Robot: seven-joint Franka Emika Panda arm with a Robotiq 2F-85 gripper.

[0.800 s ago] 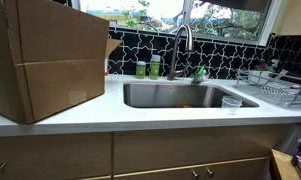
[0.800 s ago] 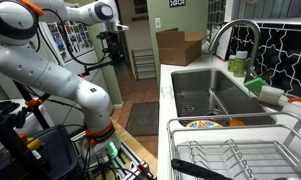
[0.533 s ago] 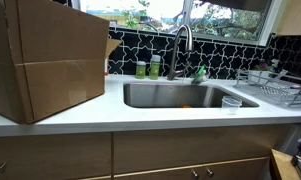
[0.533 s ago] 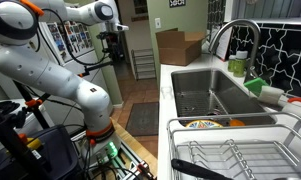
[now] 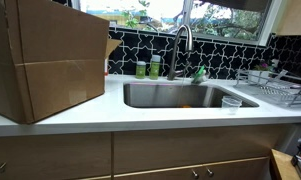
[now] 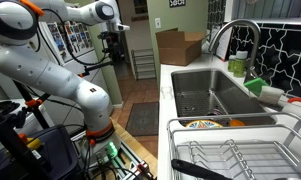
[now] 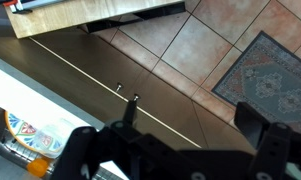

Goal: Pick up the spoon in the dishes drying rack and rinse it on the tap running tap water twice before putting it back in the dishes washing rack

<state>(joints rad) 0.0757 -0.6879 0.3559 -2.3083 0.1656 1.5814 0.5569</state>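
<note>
The tap (image 5: pixel 182 40) is a tall steel gooseneck behind the sink (image 5: pixel 180 95); it also shows in an exterior view (image 6: pixel 230 35). The wire dish rack (image 5: pixel 275 88) stands on the counter beside the sink and fills the foreground in an exterior view (image 6: pixel 240 150). A dark long-handled utensil (image 6: pixel 205 170) lies across the rack; I cannot make out a spoon clearly. A patterned plate (image 6: pixel 200 124) lies in the sink and shows in the wrist view (image 7: pixel 20 130). My gripper (image 6: pixel 115 48) hangs open and empty off the counter over the floor. In the wrist view (image 7: pixel 180 150) its fingers are wide apart.
A large cardboard box (image 5: pixel 50 60) covers one end of the counter, also seen far off (image 6: pixel 180 45). Green bottles (image 5: pixel 142 68) stand by the tap. A small clear cup (image 5: pixel 231 103) sits at the sink's edge. Below the gripper are cabinet fronts, tiled floor and a rug (image 7: pixel 265 70).
</note>
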